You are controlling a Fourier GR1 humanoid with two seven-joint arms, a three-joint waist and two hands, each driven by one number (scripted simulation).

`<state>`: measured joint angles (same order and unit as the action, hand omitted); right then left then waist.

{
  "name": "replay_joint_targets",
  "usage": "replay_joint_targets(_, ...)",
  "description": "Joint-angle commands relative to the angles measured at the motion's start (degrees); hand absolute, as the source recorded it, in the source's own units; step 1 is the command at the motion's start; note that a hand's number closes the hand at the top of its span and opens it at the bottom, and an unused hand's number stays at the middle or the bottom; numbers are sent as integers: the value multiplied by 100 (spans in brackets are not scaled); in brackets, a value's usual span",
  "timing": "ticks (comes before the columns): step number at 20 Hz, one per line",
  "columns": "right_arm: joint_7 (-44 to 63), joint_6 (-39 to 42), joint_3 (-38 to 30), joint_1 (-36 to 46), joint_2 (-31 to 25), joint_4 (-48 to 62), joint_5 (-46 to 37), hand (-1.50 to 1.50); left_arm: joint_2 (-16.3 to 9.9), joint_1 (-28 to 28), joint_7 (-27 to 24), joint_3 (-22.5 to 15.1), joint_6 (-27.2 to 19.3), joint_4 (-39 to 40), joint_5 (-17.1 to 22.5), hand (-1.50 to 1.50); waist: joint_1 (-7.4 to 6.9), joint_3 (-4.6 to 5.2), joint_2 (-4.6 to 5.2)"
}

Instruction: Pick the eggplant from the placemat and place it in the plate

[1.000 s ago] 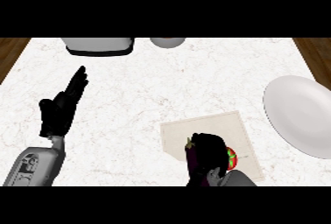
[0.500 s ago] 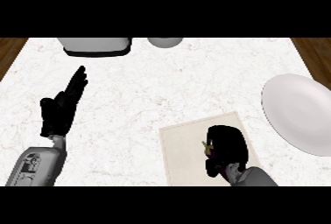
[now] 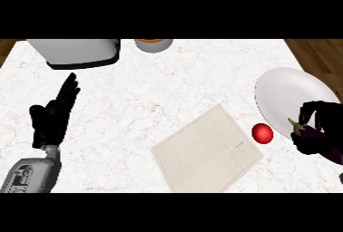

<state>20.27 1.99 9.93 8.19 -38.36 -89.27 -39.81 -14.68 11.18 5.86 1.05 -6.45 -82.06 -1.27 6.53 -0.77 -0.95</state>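
I had the eggplant in my right hand, fingers curled round it, at the right edge of the frame. It was off the placemat by then, carried low over the plate's lower right rim. The green stem end pointed up and left, toward the plate's middle; the purple body ran down and right into my palm, so its long axis lay on a slant. The bare white of the plate lay just up and left of my hand, so I judged a short shift that way would put the eggplant squarely over it before letting go. A red tomato sat on the counter between placemat and plate. My left hand rested open, fingers up, at the left side, well apart.
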Motion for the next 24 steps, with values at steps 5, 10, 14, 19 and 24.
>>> replay_joint_targets(5, -2978, -551, -1783, -253, -984, 390, 1586, 150, -60, -129, -28, 60, 43, -52, 40, 0, -5, -16, 12)
replay_joint_targets(10, -4846, 181, -2758, -384, -1356, 1346, 2880, 150, -39, -80, -173, -4, 125, -24, 36, 0, -259, 20, 86)
replay_joint_targets(14, -6118, 1119, -3174, -442, -1803, 2622, 3333, 150, 287, -52, -102, -455, 46, -230, -176, 0, -570, 43, 114)
replay_joint_targets(19, -6923, 1074, -2550, 474, -1523, 4357, 2614, 150, 263, 669, -105, -336, 156, 376, -168, 0, -808, 56, 175)
replay_joint_targets(24, -6869, 841, -2037, 1571, -1060, 5032, 2032, 150, 429, 493, 29, -550, 66, 86, -358, 0, -864, 63, 148)
